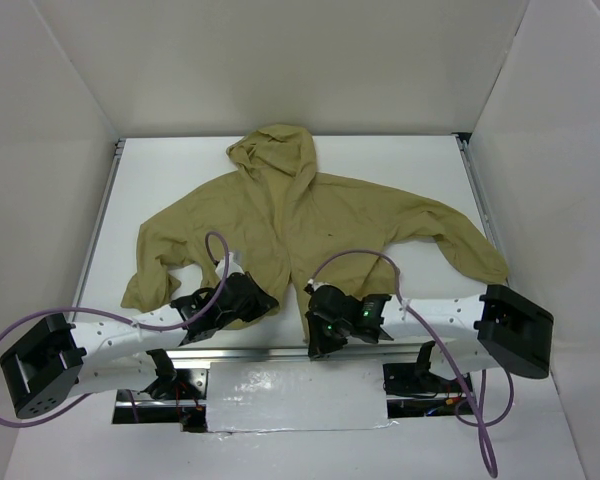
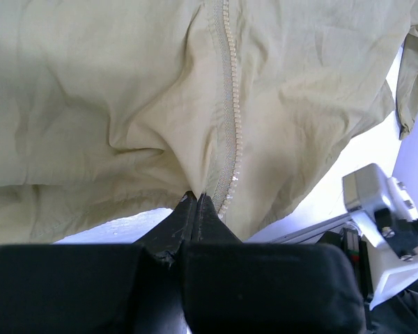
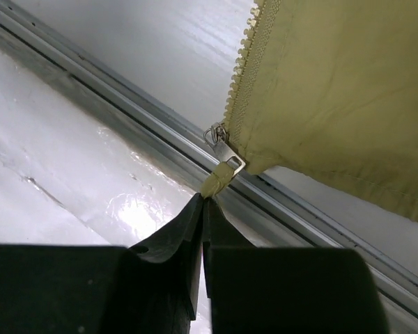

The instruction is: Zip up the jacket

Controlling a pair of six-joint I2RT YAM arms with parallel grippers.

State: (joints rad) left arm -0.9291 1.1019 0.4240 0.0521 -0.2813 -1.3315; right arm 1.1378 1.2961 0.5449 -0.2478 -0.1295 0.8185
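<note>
Soft, creased olive jacket [image 1: 280, 225], toothed zip [image 2: 231, 104]. The left gripper [image 2: 197, 199] clenched the jacket's bottom edge; the right gripper [image 3: 204, 202] pinched the pull tab [image 3: 218, 183].

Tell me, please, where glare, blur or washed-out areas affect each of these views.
Top external: even, soft light, the jacket sharp, only faint shadows. Left wrist: the jacket's fabric looks washed out and soft at upper left. Right wrist: bright glare on the glossy sheet beside the zipper pull, which is itself crisp.
</note>
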